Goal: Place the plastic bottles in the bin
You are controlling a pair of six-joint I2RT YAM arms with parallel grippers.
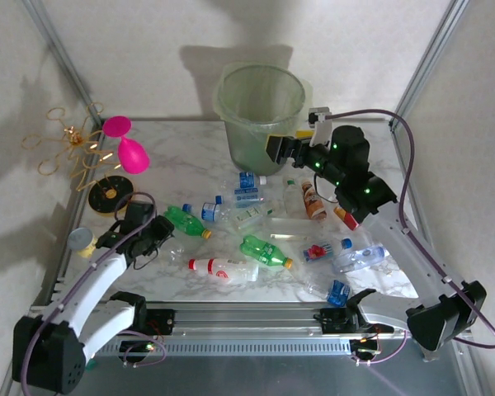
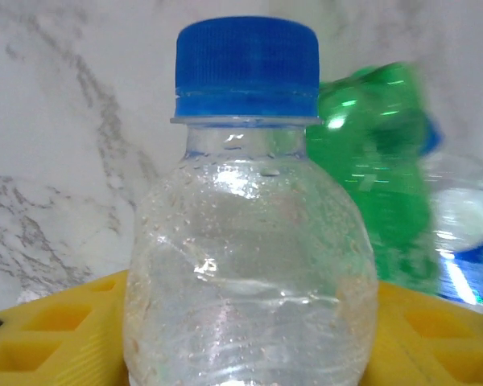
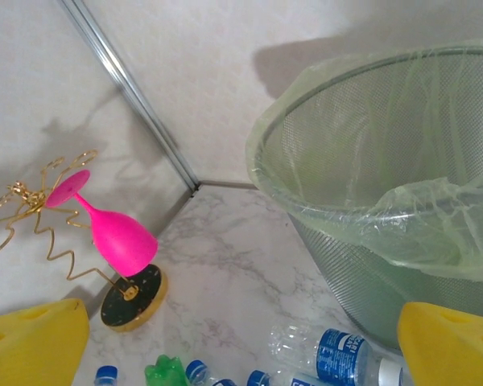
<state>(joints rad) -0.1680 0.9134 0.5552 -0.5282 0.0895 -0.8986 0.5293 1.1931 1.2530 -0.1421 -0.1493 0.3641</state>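
A clear plastic bottle [image 2: 249, 241] with a blue cap [image 2: 247, 68] stands between the yellow fingers [image 2: 56, 330] of my left gripper [image 2: 249, 346], which presses on both its sides. That gripper [image 1: 157, 239] is low at the table's left, in the pile's left end. Several more plastic bottles lie scattered mid-table, among them a green bottle [image 1: 184, 220], another green bottle [image 1: 264, 250] and a blue-labelled bottle [image 1: 247, 194]. The pale-green bin [image 1: 231, 103] stands at the back. My right gripper [image 1: 276, 148] hovers open and empty beside the bin's wall [image 3: 362, 281].
A pink wine glass [image 1: 128, 153] on gold wire with a black round base [image 1: 110, 196] stands at the back left. White walls with metal frame posts close the table on three sides. A small round grey thing [image 1: 81, 239] lies at the left edge.
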